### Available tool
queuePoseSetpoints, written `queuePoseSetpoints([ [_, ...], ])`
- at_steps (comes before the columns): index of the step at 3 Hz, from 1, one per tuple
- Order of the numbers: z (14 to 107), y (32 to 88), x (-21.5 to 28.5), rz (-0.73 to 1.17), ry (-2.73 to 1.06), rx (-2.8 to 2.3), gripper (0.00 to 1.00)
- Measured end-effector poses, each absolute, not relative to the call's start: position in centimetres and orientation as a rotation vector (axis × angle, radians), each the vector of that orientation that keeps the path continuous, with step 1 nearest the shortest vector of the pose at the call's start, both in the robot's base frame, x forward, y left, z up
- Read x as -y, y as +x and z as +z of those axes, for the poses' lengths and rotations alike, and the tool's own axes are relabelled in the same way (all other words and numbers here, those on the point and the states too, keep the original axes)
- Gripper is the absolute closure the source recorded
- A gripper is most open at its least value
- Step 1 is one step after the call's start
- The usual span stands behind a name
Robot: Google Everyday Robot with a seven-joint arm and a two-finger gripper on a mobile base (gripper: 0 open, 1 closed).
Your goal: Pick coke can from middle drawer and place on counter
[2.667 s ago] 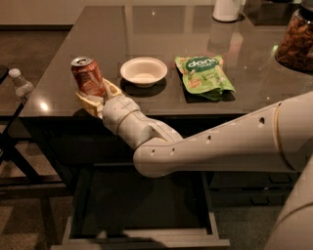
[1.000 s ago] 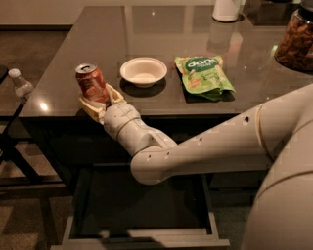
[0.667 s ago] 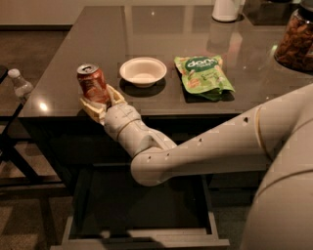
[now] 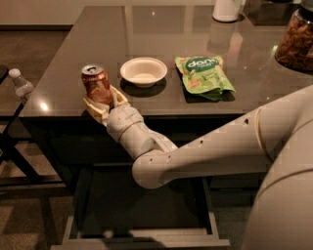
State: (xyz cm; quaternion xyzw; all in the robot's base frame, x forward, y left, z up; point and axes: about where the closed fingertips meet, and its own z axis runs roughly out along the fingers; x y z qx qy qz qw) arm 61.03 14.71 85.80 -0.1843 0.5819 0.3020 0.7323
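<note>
The red coke can [image 4: 96, 85] with its silver top stands upright at the front left part of the dark glossy counter [image 4: 161, 34]. My gripper [image 4: 103, 103] is opening around the can's lower body, its pale fingers [image 4: 119, 98] on either side. The arm reaches up from the lower right, over the pulled-out middle drawer [image 4: 142, 215], whose dark inside shows nothing in it.
A white bowl [image 4: 143, 71] sits just right of the can. A green snack bag [image 4: 203, 75] lies further right. A jar of nuts [image 4: 296, 41] stands at the right edge, a white container [image 4: 227, 10] at the back. A clear bottle [image 4: 20, 84] is left of the counter.
The can and gripper have moved slightly right and down since the earliest frame; little differs over the last second.
</note>
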Motion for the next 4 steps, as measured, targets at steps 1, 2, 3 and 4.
queuePoseSetpoints([
  [1,85.8,61.03,-14.71,0.664,-0.406,-1.28,0.62],
  [2,85.8,61.03,-14.71,0.664,-0.406,-1.28,0.38],
  [3,85.8,61.03,-14.71,0.664,-0.406,-1.28,0.15],
  [4,85.82,61.02,-14.71,0.665,-0.406,-1.28,0.0],
])
